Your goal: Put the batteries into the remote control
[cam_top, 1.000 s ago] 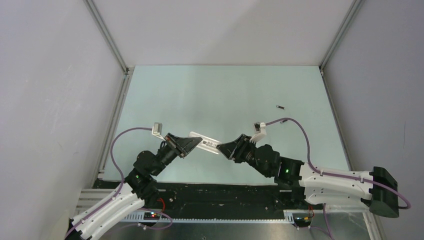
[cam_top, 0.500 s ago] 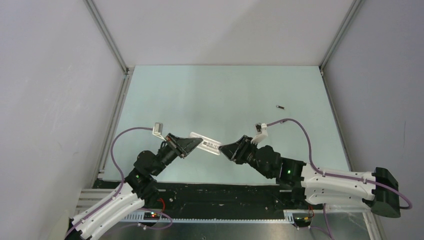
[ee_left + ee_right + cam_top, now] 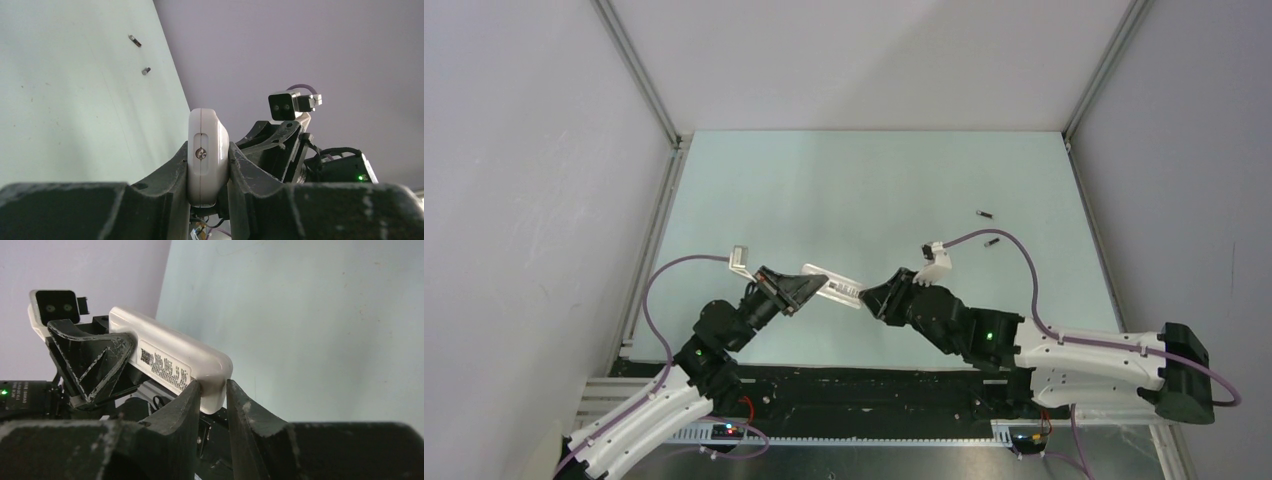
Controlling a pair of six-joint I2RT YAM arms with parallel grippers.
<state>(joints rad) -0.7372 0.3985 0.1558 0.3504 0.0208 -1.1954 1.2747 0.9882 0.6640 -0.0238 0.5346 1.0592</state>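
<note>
The slim white remote control (image 3: 836, 285) is being held over the near middle of the pale green tabletop (image 3: 864, 180). The left gripper (image 3: 817, 288) is clamping one end and the right gripper (image 3: 867, 297) is gripping the other, so together they are barring any straight pass there. The middle and far tabletop is lying open except for two tiny dark cylindrical batteries (image 3: 985, 214) at the far right, one beside the right arm's looping purple cable (image 3: 1024, 255), and grey enclosure walls (image 3: 524, 200) are hemming in three sides.

White remote control (image 3: 165, 342) — black-printed label (image 3: 165, 366), pale mint table (image 3: 864, 190), grey walls (image 3: 524, 200)
</note>
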